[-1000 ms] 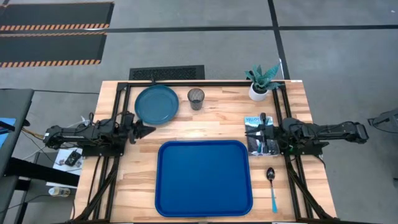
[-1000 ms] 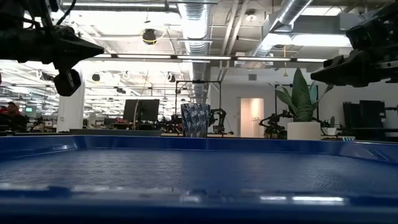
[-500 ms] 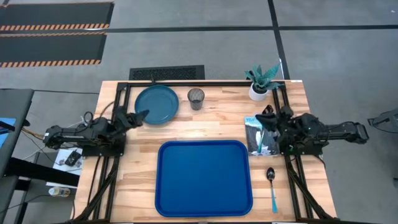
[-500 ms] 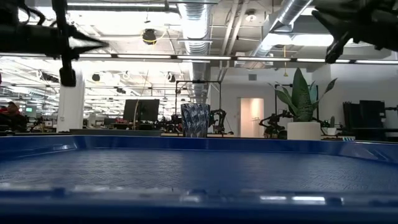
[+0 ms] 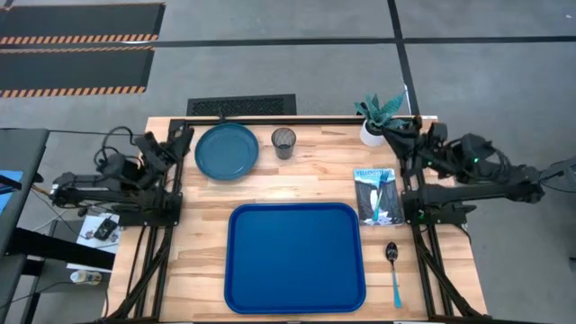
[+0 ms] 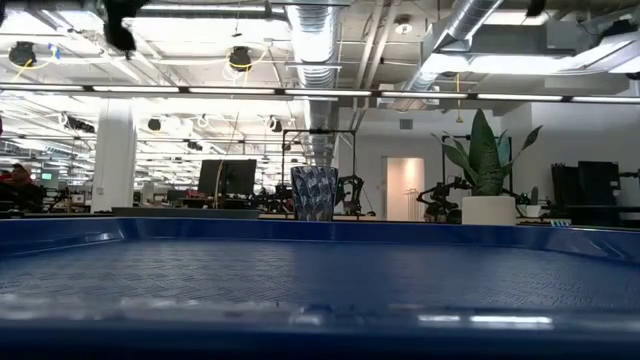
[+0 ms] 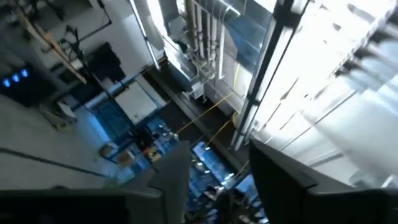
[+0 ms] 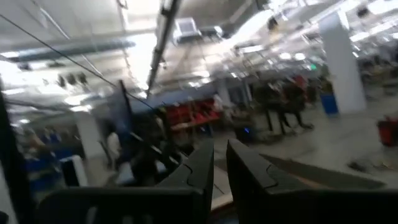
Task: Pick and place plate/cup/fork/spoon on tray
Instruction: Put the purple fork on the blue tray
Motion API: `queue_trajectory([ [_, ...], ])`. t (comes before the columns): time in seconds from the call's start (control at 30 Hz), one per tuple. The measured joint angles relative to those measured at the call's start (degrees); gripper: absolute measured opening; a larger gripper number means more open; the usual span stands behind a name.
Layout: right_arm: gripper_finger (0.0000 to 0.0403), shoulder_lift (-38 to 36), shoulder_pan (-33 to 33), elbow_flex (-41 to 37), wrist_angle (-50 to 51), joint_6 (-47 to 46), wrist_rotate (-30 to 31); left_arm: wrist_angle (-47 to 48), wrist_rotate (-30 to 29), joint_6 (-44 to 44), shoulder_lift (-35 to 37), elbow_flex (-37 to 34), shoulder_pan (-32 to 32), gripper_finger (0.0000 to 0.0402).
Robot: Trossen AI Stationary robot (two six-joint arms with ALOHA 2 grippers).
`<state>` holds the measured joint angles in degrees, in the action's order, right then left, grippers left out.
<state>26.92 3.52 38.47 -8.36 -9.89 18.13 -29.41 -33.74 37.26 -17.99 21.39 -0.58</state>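
Note:
The teal plate [image 5: 227,150] and the clear cup [image 5: 283,141] stand on the table near its far edge. The blue tray [image 5: 294,256] lies at the near middle. Right of it the spoon [image 5: 393,266] lies on the wood. The fork [image 5: 382,192] lies on a dark packet [image 5: 371,202]. My left gripper [image 5: 180,137] hangs raised, left of the plate. It is tipped upward and open [image 7: 217,180], with nothing between its fingers. My right gripper [image 5: 396,126] is raised beside the plant pot. It is open by a narrow gap [image 8: 221,165] and holds nothing.
A white pot with a green plant [image 5: 376,121] stands at the far right corner, close to my right gripper. Black frame rails [image 5: 288,120] run along the table's far edge and both sides. In the low view the tray's wall [image 6: 320,235] fills the foreground, with the cup [image 6: 314,192] behind it.
Both arms have risen and tipped their grippers upward, and both have almost left the low view. My left gripper has moved from the plate's near-left side toward the far left. My right gripper has moved from above the dark packet toward the far edge, beside the plant.

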Motion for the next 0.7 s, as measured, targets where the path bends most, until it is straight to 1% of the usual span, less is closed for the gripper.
queue_trajectory([
  [0.13, 0.0065, 6.97, 1.02, 9.3, 11.08, 0.22, 3.71, 4.54, 0.12, -3.07, -7.64, 8.8, 0.01, 0.0198],
  [0.2, 0.0061, 10.29, 1.82, 13.45, 18.82, -2.17, 4.86, 8.09, 0.53, -3.05, -10.89, 12.93, 0.0, 0.0211],
  [0.23, 0.006, 11.8, 2.5, 15.98, 24.85, -5.66, 5.45, 10.47, 0.67, -2.67, -12.46, 14.9, 0.02, 0.0215],
  [0.3, 0.006, 14.74, 4.49, 21.25, 40.3, -17.43, 6.21, 16.16, 0.7, -2.46, -14.96, 18.54, 0.04, 0.0221],
  [0.37, 0.0065, 17.62, 6.26, 25.43, 55.8, -28.95, 5.63, 20.95, 0.68, -3.01, -17.14, 21.69, 0.03, 0.0222],
  [0.43, 0.0078, 19.79, 6.96, 26.92, 69.29, -36.33, 2.68, 23.75, -0.02, -3.2, -19.08, 23.93, 0.02, 0.0223],
  [0.53, 0.0113, 23.01, 6.73, 26.32, 82.61, -45.52, -1.41, 24.95, -1.67, -3.21, -21.11, 25.74, 0.1, 0.0223],
  [0.6, 0.0143, 24.68, 5.82, 25.23, 88.19, -52.25, -2.37, 24.98, -1.49, -3.2, -21.78, 26.08, 0.68, 0.0223],
  [0.7, 0.0195, 25.72, 3.81, 21.42, 89.78, -61.23, -6.59, 26.55, -0.72, -1.21, -21.77, 26.08, 1.74, 0.0223],
])
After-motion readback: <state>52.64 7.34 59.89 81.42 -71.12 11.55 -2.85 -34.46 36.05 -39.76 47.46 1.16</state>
